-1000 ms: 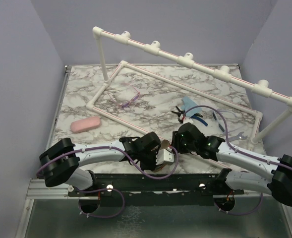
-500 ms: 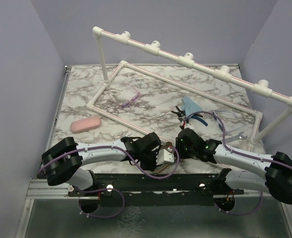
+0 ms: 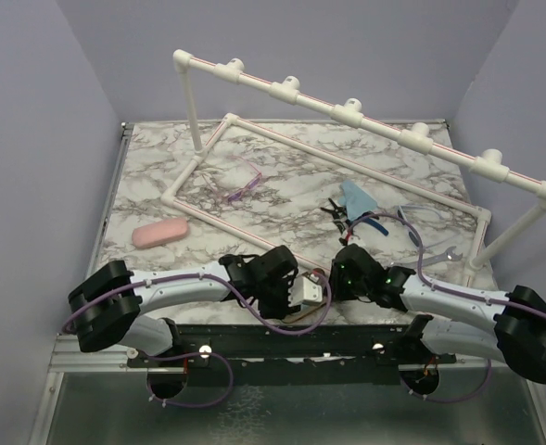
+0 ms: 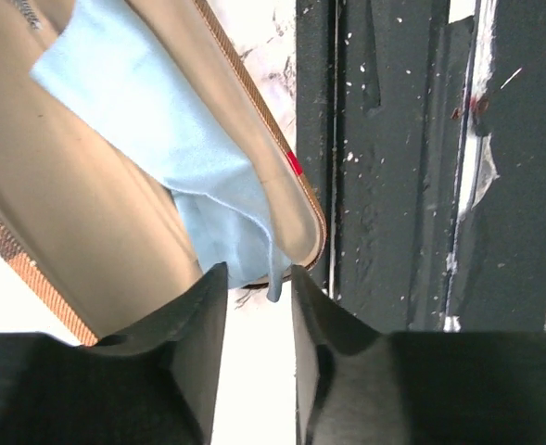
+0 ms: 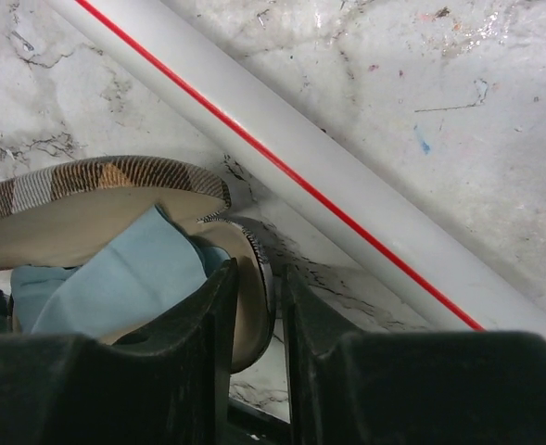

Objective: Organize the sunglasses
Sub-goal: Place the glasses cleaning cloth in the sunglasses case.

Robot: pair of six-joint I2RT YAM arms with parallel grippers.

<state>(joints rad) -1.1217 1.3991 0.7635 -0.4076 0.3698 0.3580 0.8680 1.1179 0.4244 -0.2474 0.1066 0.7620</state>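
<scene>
Near edge, centre: left gripper point(image 4: 259, 273) narrow at the open brown plaid case point(image 5: 115, 176) rim, grip unclear; right gripper point(image 5: 254, 278) is closing on its other rim. Blue-framed clear-lens sunglasses point(image 3: 419, 215) lie far-right, nearer the right gripper; thin pink-purple-framed sunglasses point(image 3: 242, 183) far-left, nearer the left.

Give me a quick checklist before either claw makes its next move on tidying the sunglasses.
1. The plaid case is open: ok.
2. Its inside is free: not ok, a blue cloth lies in it.
3. The right claw grips the case rim: cannot tell.
4. The left claw holds something: cannot tell.
5. The pink-purple sunglasses lie uncovered: ok.
6. The blue sunglasses lie apart from the pliers: cannot tell.
</scene>
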